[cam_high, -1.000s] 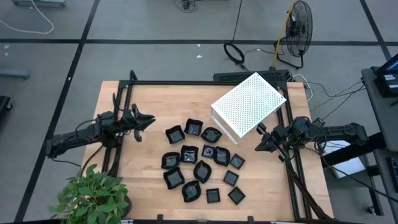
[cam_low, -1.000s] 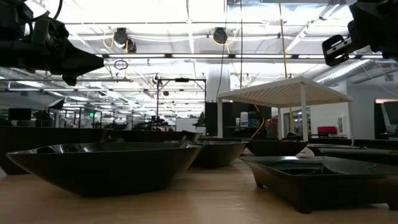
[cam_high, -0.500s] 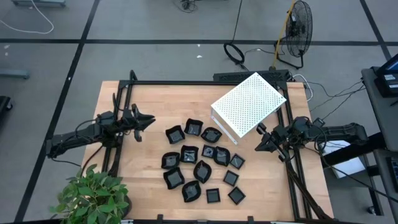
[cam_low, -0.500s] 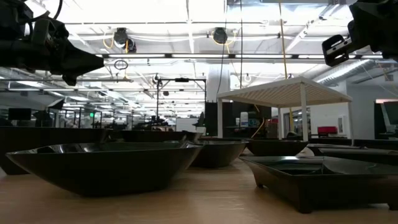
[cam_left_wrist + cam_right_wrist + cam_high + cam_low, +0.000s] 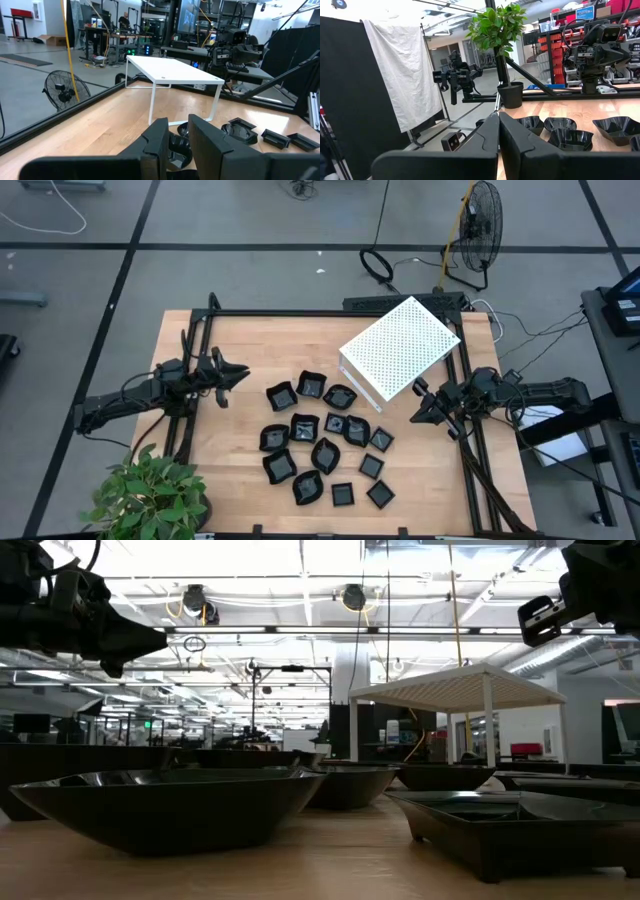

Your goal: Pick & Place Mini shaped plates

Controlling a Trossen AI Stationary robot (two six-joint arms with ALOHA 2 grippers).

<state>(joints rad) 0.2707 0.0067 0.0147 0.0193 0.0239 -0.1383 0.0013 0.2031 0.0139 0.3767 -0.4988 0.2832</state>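
Both arms parked at the table sides, nothing picked up yet.

The wooden table (image 5: pixel 230 445) is framed by dark rails; the white perforated box (image 5: pixel 400 347) stands tilted on its far right part, and the mini shaped plates (image 5: pixel 325 440) are clustered loosely at the centre and near side, just in front of the box. The left gripper (image 5: pixel 240 373) is held above the left side with a narrow gap between its fingers and nothing in it, aimed toward the cluster, whose closest plates lie near its tips. The right gripper (image 5: pixel 417 416) is pressed fully together and empty, beside the box's near corner. Either arm is judged within reach; open wood is left between left gripper and plates, while the right side is crowded by box and rail.
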